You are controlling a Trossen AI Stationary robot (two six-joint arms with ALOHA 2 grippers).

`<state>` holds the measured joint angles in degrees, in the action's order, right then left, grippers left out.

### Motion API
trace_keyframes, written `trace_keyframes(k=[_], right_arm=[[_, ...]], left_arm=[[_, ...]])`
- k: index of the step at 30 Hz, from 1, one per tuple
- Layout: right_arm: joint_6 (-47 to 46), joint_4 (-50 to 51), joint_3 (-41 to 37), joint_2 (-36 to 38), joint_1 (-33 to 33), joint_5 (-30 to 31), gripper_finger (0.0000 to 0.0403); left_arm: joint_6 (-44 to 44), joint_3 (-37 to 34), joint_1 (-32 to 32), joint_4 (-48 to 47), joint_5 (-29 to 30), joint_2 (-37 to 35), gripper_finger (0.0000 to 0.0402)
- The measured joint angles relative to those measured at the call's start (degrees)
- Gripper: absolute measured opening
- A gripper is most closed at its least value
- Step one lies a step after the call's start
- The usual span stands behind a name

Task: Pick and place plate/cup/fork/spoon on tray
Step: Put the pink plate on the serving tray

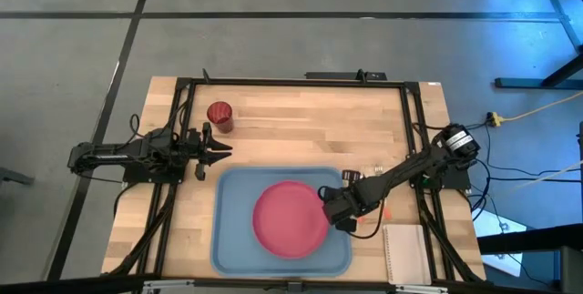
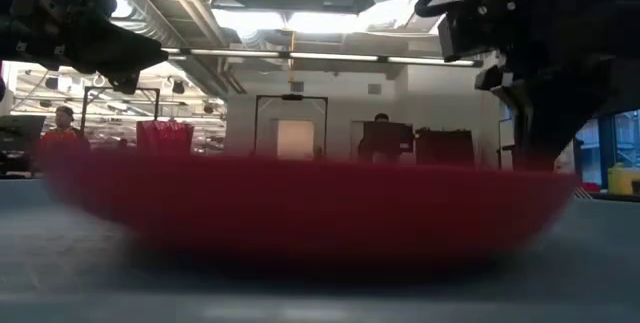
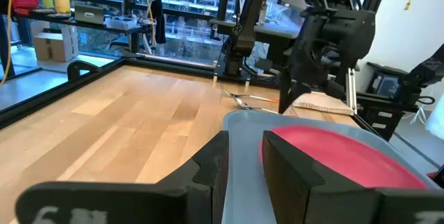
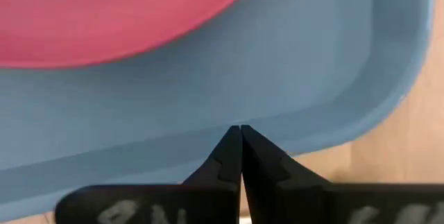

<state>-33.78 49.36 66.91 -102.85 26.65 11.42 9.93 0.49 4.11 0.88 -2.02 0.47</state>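
The pink-red plate [image 1: 290, 219] lies flat inside the light blue tray [image 1: 232, 239] at the table's near middle. The dark red cup [image 1: 219, 116] stands upright on the wood at the far left. Silver cutlery [image 3: 244, 99] lies on the table past the tray's right side; I cannot tell fork from spoon. An orange handle [image 1: 383, 210] shows under the right arm. My right gripper [image 4: 241, 132] is shut, low over the tray's right edge, clear of the plate's rim [image 1: 326, 205]. My left gripper [image 1: 219, 151] is open and empty, at the tray's far left corner. My right gripper points down with its shut fingertips over the tray's right wall. Whether the tips touch the wall, I cannot tell.
A white notepad [image 1: 405, 253] lies at the near right corner, right of the tray. Bare wood [image 1: 310, 121] stretches across the table's far half, right of the cup. A black frame [image 1: 291, 82] runs round the table's edge.
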Motion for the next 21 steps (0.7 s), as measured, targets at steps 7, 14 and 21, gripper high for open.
trace_keyframes(k=[7,14,21], right_arm=[[1.6,-7.7,-2.3,0.0,-0.6,-1.5,0.0003],[2.8,-9.5,-2.7,-1.0,-2.0,-2.3,0.0004],[4.4,-11.9,-2.8,-3.9,-2.6,-3.8,0.0005]], left_arm=[[0.0,0.0,0.0,0.0,0.0,0.0,0.0082],[0.0,0.0,0.0,0.0,0.0,0.0,0.0082],[0.0,0.0,0.0,0.0,0.0,0.0,0.0082]])
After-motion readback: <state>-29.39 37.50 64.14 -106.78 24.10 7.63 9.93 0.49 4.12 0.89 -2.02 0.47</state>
